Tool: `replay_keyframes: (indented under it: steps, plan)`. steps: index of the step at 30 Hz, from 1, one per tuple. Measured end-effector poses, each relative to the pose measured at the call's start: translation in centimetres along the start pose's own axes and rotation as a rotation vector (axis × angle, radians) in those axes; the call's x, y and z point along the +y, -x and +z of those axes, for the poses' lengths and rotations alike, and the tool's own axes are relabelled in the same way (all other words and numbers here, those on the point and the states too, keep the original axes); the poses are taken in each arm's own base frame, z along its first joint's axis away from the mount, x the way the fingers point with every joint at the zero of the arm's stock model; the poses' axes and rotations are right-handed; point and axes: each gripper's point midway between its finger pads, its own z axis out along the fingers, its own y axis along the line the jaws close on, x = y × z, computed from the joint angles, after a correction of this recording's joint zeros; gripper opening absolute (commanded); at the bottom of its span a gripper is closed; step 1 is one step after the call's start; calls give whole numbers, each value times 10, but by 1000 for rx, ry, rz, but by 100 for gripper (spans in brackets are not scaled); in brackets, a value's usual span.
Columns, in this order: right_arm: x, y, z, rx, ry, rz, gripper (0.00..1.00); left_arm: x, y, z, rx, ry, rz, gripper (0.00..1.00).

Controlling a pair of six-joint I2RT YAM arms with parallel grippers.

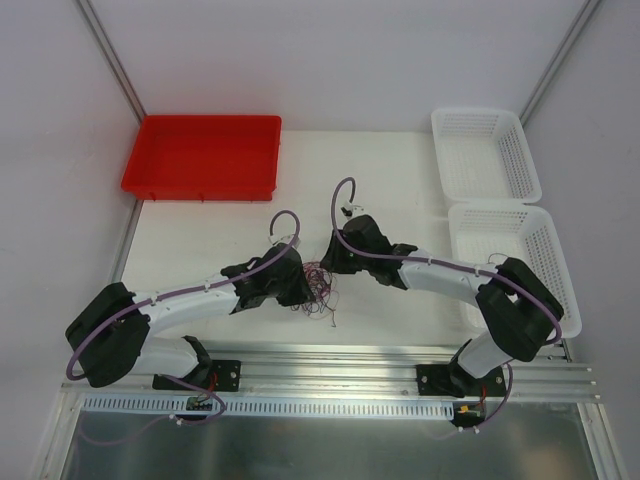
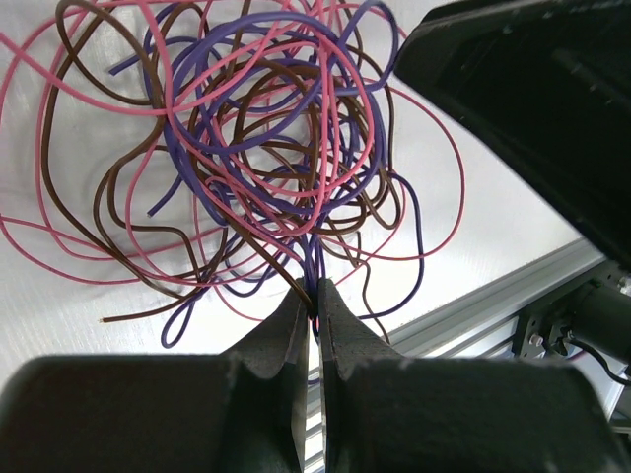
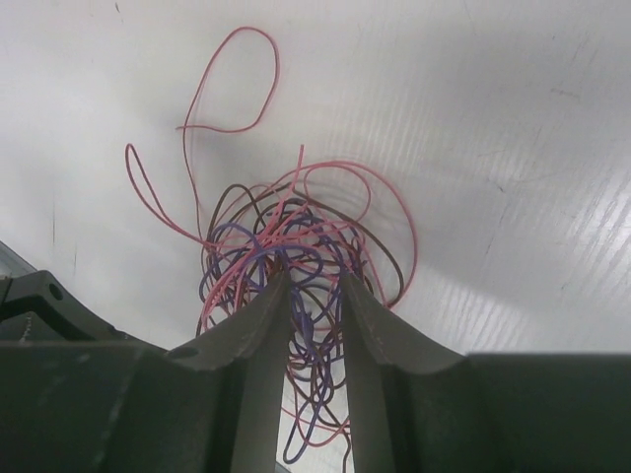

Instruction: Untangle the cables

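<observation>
– Cables, those hair-thin purple, brown and pink wires: where do they lie?
– In 1 small tangle on the white table, nearer the arm bases than the red plastic tray, off its right corner.
– Grippers?
– Left gripper is pinched tight on a few purple and brown strands. Right gripper stands narrow, astride the bundle, and I see nothing nipped.
– Handling?
– Featherlight, springy, probably snag-prone, so a pull may drag the whole knot. I'd take 1 strand by the pink loop sticking out.
</observation>
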Motion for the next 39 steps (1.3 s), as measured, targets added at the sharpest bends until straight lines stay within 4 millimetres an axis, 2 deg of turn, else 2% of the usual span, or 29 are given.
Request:
replay_keyframes:
  steps: [8, 14, 21, 24, 27, 30, 35, 39]
  plan:
    - [9, 2, 1, 3, 62, 4, 30, 2, -2, 1, 7, 3, 0, 0]
    - [8, -7, 6, 39, 69, 5, 29, 1, -2, 1, 8, 0, 0, 0]
    - [6, -12, 9, 57, 68, 4, 22, 1, -2, 2, 5, -2, 0, 0]
    - [6, -12, 9, 58, 67, 2, 24, 3, -3, 2, 6, 0, 0, 0]
    - [5, -12, 9, 58, 66, -1, 34, 5, -7, 3, 13, 4, 4, 0]
    - [5, -11, 9, 58, 66, -3, 36, 5, -7, 3, 12, 3, 4, 0]
    - [5, -12, 9, 61, 69, -4, 27, 6, -7, 3, 13, 4, 4, 0]
    - [6, -13, 8, 66, 76, -10, 12, 7, -8, 3, 15, 7, 4, 0]
